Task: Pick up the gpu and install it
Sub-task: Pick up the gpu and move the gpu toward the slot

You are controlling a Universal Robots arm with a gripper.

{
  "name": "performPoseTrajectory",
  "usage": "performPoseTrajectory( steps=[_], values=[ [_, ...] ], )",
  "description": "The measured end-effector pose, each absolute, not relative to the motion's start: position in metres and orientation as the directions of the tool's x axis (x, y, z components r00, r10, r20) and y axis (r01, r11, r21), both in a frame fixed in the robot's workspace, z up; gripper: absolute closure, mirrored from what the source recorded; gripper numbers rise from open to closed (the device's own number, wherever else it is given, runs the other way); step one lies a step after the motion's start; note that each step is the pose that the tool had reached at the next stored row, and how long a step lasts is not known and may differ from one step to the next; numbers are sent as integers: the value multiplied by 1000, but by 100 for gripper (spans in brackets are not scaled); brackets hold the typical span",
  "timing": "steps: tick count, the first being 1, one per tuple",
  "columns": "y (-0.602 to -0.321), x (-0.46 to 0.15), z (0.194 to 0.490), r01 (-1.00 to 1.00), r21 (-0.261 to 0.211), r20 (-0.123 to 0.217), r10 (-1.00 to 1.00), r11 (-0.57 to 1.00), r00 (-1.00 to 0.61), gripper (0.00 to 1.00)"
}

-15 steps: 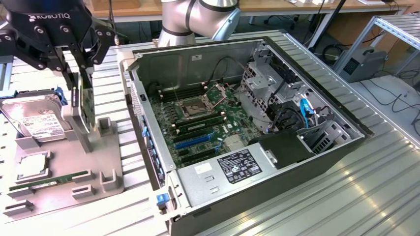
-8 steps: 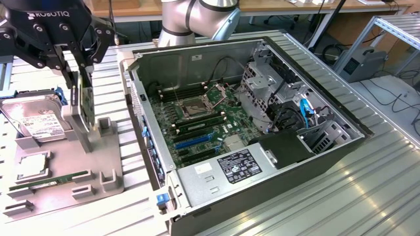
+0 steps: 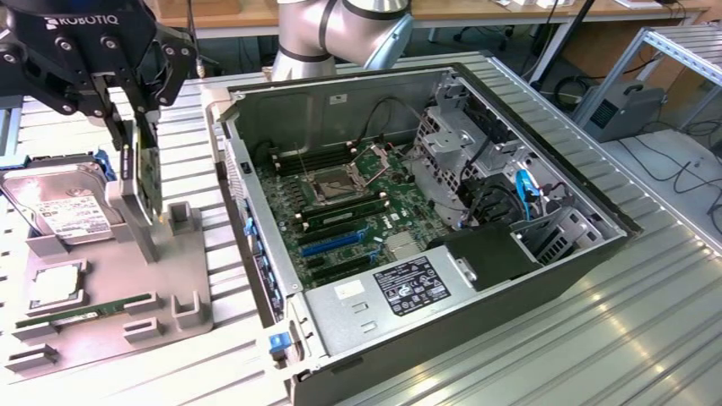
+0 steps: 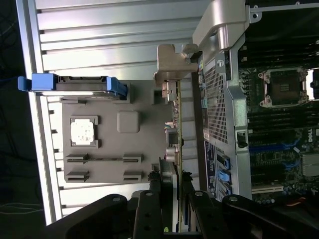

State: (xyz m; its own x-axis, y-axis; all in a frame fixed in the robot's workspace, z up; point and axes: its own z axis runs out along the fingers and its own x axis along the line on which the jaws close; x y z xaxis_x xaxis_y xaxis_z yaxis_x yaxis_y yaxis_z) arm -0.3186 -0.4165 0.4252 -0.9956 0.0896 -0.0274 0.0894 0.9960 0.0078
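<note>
One black gripper (image 3: pixel 134 127) hung pointing straight down over a gray tray (image 3: pixel 107 326). Its two fingers looked squeezed onto the gpu (image 3: pixel 144 182), one on each flat side. The gpu hung with its thin edge down right under the gripper. Its low edge seemed to hang clear above the tray's posts, so it was likely lifted out already. Only the fingers held the card up like that, pinching it near the top. Seen from the wrist, the card ran straight out from between the fingers, with its silvery end bracket (image 4: pixel 172 64) at the far end. A hard drive (image 3: pixel 66 211) with blue rails stood in the tray just beside the gripper, on the side away from the computer case (image 3: pixel 530 254). A square chip (image 3: pixel 54 288) lay flat and a thin green memory stick (image 3: pixel 88 311) stood on its long edge farther from the gripper, each in its own spot so nothing could slide. The case lay open on the gripper's other side, apart from the card. Its board faced up so parts could go in from above, and a long blue slot (image 3: pixel 330 244) on that board was bare.
</note>
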Motion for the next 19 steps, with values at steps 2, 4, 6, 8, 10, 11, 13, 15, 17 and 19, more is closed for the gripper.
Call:
performPoseTrajectory(
  steps=[2,4,6,8,10,11,13,15,17,19],
  values=[
    [-416,-319,426,89,8,-27,90,996,-996,73],
    [-416,-319,427,89,8,-27,90,996,-996,73],
    [-416,-319,427,89,8,-27,90,996,-996,73],
    [-416,-319,427,89,8,-27,90,996,-996,73],
    [-417,-319,427,89,8,-27,90,996,-996,73],
    [-416,-319,427,89,8,-27,90,996,-996,73],
    [-417,-319,427,89,8,-27,90,996,-996,73],
    [-417,-318,427,89,8,-27,89,996,-996,73],
    [-417,-317,427,89,8,-27,90,996,-996,73],
    [-417,-315,427,89,8,-27,90,996,-996,73]
  ],
)
